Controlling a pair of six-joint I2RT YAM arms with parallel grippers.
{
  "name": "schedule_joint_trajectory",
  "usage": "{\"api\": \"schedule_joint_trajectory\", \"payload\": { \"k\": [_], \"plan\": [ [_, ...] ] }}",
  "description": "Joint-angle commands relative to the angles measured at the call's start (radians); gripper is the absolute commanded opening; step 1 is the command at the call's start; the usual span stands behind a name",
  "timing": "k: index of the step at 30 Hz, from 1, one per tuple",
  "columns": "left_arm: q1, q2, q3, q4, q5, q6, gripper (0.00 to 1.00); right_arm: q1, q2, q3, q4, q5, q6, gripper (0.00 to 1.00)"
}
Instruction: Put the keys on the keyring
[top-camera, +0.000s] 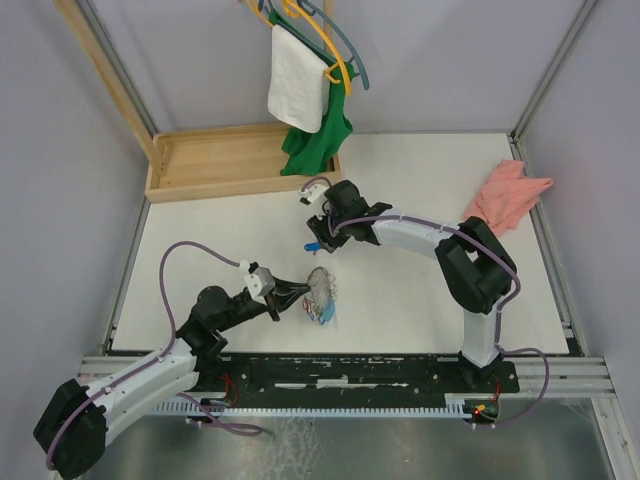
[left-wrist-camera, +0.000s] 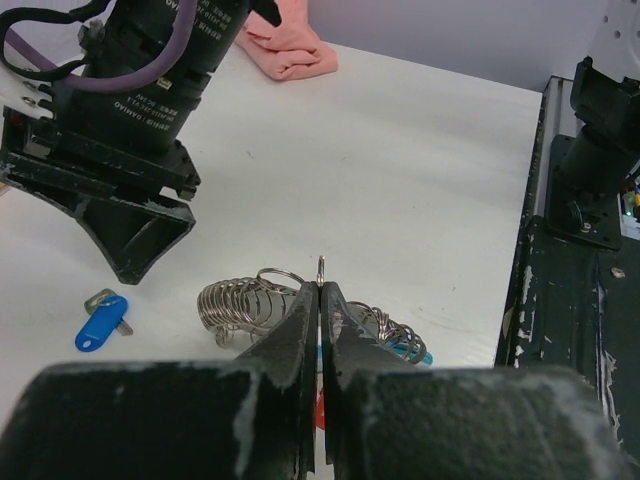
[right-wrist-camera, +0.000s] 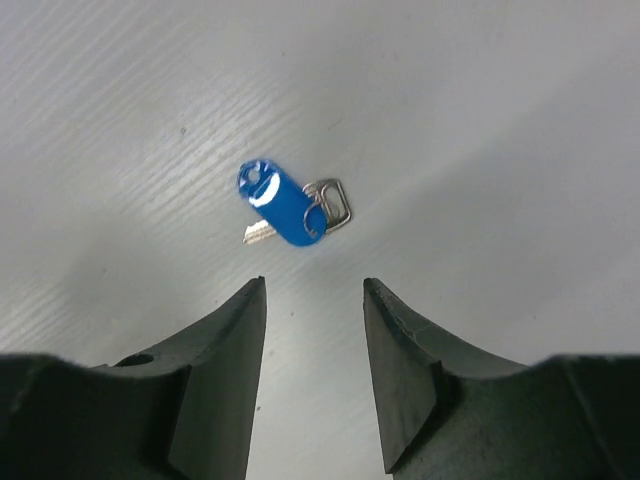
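The blue-headed key (right-wrist-camera: 283, 207) lies flat on the white table, just beyond my open right gripper (right-wrist-camera: 314, 287), which hovers above it. It also shows in the top view (top-camera: 312, 247) and the left wrist view (left-wrist-camera: 102, 322). My left gripper (left-wrist-camera: 320, 287) is shut on a thin metal keyring (left-wrist-camera: 321, 268) that stands up between its tips, with several metal rings (left-wrist-camera: 245, 298) hanging from it. A bit of red (left-wrist-camera: 320, 408) shows below the jaws; I cannot tell if it is the red key. In the top view the left gripper (top-camera: 304, 290) touches the hanging rings (top-camera: 322, 287).
A wooden tray (top-camera: 230, 160) stands at the back left under hangers with a white towel (top-camera: 297, 78) and a green cloth (top-camera: 318, 140). A pink cloth (top-camera: 508, 193) lies at the back right. The black base rail (top-camera: 360, 370) runs along the near edge.
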Motion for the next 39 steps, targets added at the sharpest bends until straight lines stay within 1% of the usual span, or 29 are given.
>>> {"api": "schedule_joint_trajectory", "payload": {
  "k": [1, 8, 13, 18, 22, 25, 29, 31, 33, 36, 39],
  "plan": [
    [0.002, -0.052, -0.016, 0.002, -0.044, 0.025, 0.03, 0.005, 0.066, 0.079, 0.111, 0.024, 0.043, 0.51],
    [0.002, -0.039, -0.009, 0.002, -0.045, 0.028, 0.03, 0.006, 0.154, 0.110, 0.106, 0.031, 0.052, 0.47],
    [0.002, -0.030, -0.006, 0.002, -0.042, 0.031, 0.03, 0.004, 0.174, 0.108, 0.039, 0.079, 0.055, 0.38],
    [0.002, -0.028, -0.002, 0.003, -0.043, 0.037, 0.03, -0.018, 0.116, 0.038, -0.022, 0.170, 0.087, 0.22],
    [0.001, -0.021, 0.002, 0.002, -0.044, 0.041, 0.03, -0.048, 0.054, -0.027, -0.074, 0.221, 0.124, 0.13],
    [0.001, -0.020, 0.005, 0.001, -0.041, 0.042, 0.03, -0.062, -0.012, -0.089, -0.110, 0.238, 0.147, 0.08],
    [0.002, -0.023, 0.006, -0.003, -0.045, 0.044, 0.03, -0.068, -0.111, -0.176, -0.149, 0.244, 0.181, 0.05],
    [0.002, -0.028, 0.005, -0.005, -0.047, 0.044, 0.03, -0.068, -0.149, -0.201, -0.149, 0.218, 0.177, 0.05],
    [0.002, -0.033, 0.005, -0.009, -0.052, 0.044, 0.03, -0.067, -0.165, -0.199, -0.116, 0.157, 0.152, 0.07],
    [0.001, -0.037, 0.004, -0.018, -0.062, 0.046, 0.03, -0.066, -0.152, -0.171, -0.037, 0.082, 0.115, 0.22],
    [0.002, -0.038, 0.002, -0.018, -0.064, 0.044, 0.03, -0.066, -0.115, -0.146, 0.078, 0.002, 0.083, 0.32]
  ]
}}
